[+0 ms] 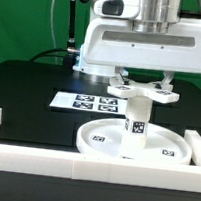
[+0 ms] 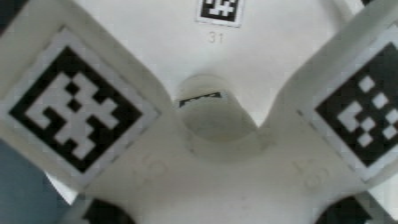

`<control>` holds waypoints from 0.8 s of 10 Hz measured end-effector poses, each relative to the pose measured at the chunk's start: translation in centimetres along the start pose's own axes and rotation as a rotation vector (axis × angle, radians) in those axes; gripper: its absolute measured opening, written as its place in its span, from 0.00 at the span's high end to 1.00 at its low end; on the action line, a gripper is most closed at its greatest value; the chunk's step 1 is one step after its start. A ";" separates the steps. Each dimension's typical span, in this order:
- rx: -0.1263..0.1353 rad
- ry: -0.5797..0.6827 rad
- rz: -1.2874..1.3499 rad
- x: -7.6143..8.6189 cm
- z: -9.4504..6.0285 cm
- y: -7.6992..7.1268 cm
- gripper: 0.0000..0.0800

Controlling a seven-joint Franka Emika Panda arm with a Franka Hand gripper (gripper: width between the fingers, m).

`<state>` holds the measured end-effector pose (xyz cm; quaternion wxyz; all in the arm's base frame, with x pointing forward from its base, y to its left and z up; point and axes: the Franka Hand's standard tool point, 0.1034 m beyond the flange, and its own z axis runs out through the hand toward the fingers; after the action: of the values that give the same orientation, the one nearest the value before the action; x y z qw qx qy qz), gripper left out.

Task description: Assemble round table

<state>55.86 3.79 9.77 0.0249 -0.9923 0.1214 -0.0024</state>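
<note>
The large round disc [image 1: 96,141] lies flat on the black table near the front rail. The short cylindrical leg [image 1: 137,123] stands upright on its middle. The cross-shaped foot [image 1: 140,92] sits on top of the leg, arms spread level. My gripper [image 1: 141,86] comes straight down over the foot with a finger on either side, and appears shut on it. In the wrist view the foot [image 2: 214,170] fills the picture very close up, with tagged arms on both sides and its round hub [image 2: 217,120] in the middle. My fingers are hidden there.
The marker board [image 1: 81,102] lies flat behind the disc, toward the exterior view's left. The long white border rail [image 1: 42,163] runs along the table's front, with raised ends at both sides. A green backdrop stands behind.
</note>
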 end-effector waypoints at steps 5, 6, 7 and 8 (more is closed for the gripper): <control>0.045 0.051 0.590 0.1 0.0 -0.4 0.44; 0.054 0.059 0.686 0.2 0.1 -0.4 0.44; 0.068 0.060 0.803 0.2 0.0 -0.4 0.44; 0.075 0.057 0.894 0.2 0.1 -0.4 0.44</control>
<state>56.12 4.10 9.74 0.0561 -0.8402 0.5389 -0.0230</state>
